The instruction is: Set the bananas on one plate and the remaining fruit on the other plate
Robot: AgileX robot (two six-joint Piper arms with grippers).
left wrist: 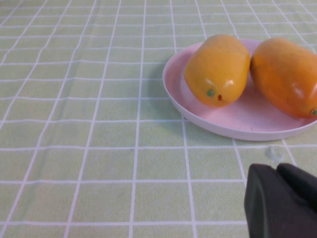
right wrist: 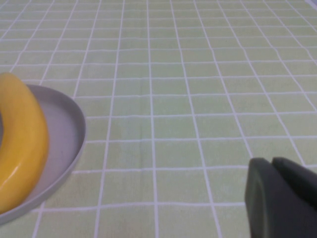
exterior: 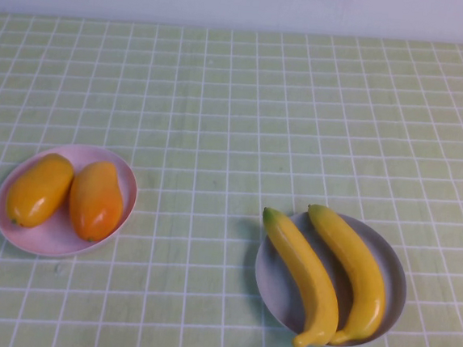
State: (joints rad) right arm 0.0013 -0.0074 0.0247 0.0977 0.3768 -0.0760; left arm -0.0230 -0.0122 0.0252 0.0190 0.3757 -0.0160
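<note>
Bananas (exterior: 324, 275) resting on grey-blue plate (exterior: 273, 295), mango-like fruits (exterior: 67, 196) on pink plate (exterior: 47, 243), left gripper (left wrist: 282, 198) and right gripper (right wrist: 282, 198) low over counter (exterior: 238, 101), jaws together; likely risk: nudging plates on retreat.

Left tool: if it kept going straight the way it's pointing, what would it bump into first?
Probably the pink plate. The shut left tool sits low over the tablecloth, with the plate's near rim just ahead and two orange-yellow fruits behind it. Depth is hard to judge, so it might touch cloth first.
</note>
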